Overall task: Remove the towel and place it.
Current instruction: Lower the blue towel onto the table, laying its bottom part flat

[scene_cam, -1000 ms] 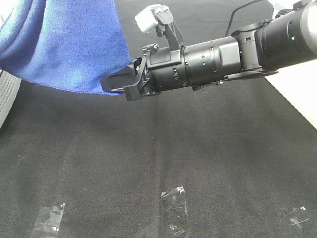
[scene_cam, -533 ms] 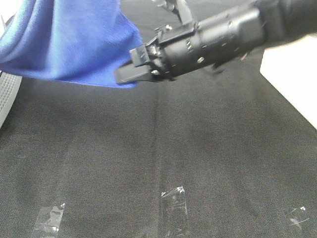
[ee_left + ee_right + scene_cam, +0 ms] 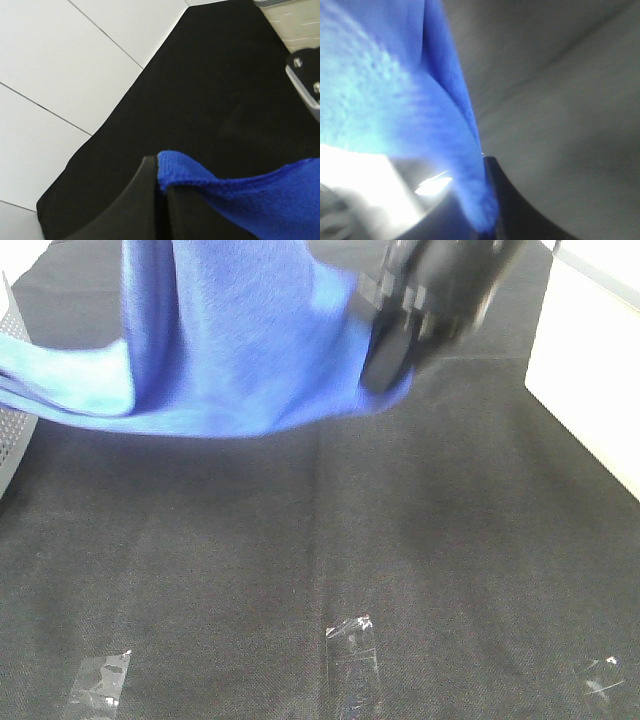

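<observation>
Royal-blue microfibre fills the upper part of the high view. The large rectangular towel (image 3: 230, 350) hangs in the air, spread between the two arms and sagging in a shallow curve across the middle. Its lowest edge appears to be clear of the surface below. Its left portion runs out past the left edge of that view, where a lighter blue fold shows.

The right end effector (image 3: 385, 365) is a dark, motion-blurred shape at the towel's right end, near the top of the view. Its jaws are closed narrow on the fabric. The right wrist view is also blurred and shows blue cloth pinched against one dark finger (image 3: 507, 210), with the rest of the towel spreading away from it.

The left end effector (image 3: 160, 187) is outside the high view. Its wrist view shows two black fingers (image 3: 135, 210) pressed together with the towel's stitched edge clamped between them. A corner of the fabric pokes out past the tips.

A black woven cloth (image 3: 320, 540) covers the worktop beneath and lies flat with faint crease lines. Three strips of clear tape (image 3: 352, 640) are stuck on it near the front edge, well apart from one another and from the towel. A white perforated panel (image 3: 10, 340) shows at the far left edge, and a pale surface (image 3: 590, 370) borders the cloth on the right. In the left wrist view, white floor tiles (image 3: 65, 85) lie beyond the black cloth's edge. A grey metal bracket with screws (image 3: 305, 85) sits at the side.
</observation>
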You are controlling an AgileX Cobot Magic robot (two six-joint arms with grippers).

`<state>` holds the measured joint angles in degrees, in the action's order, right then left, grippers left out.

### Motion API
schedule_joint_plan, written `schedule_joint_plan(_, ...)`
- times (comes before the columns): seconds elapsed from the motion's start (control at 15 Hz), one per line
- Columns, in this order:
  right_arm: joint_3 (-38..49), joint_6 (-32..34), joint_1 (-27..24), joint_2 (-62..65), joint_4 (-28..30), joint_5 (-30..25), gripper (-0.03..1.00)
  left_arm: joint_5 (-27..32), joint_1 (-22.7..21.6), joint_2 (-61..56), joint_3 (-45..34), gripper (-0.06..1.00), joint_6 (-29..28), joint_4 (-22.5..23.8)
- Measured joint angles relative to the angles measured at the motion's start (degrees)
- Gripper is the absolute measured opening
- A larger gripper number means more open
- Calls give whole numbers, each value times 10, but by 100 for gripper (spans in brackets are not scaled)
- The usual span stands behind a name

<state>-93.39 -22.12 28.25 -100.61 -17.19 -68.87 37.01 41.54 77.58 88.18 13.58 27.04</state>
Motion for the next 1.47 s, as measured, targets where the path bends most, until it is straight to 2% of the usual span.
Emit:
schedule_joint_plan(0.13, -80, 6, 0, 0, 37, -5, 0, -25, -22, 0, 0, 0, -5, -1)
schedule_joint_plan(0.27, -155, 6, 0, 0, 90, 1, 0, -76, -49, 6, 0, 0, -6, -1)
schedule_joint_plan(0.33, -198, 3, 0, 0, 129, 37, 0, -125, -73, 19, 0, 0, -6, -1)
schedule_joint_plan(0.4, -213, 2, 0, 0, 140, 59, 0, -146, -81, 25, 0, 0, -6, -1)
schedule_joint_plan(0.53, -249, -9, 0, 0, 186, 178, 0, -246, -123, 57, 0, 0, -6, 5)
schedule_joint_plan(0.73, -252, -8, 0, 0, 263, 292, 0, -370, -170, 87, 0, 0, -6, 11)
schedule_joint_plan(0.87, -252, -6, 0, 0, 285, 345, 0, -461, -187, 107, 0, 0, -2, 13)
schedule_joint_plan(1.13, -252, -1, 0, -1, 323, 445, 0, -607, -223, 123, 0, 0, 54, 16)
schedule_joint_plan(1.33, -254, 22, 0, -20, 366, 499, 0, -655, -258, 147, 0, 0, 69, -9)
schedule_joint_plan(1.47, -254, 43, 0, -42, 395, 516, 0, -672, -266, 167, 9, 0, 84, -20)
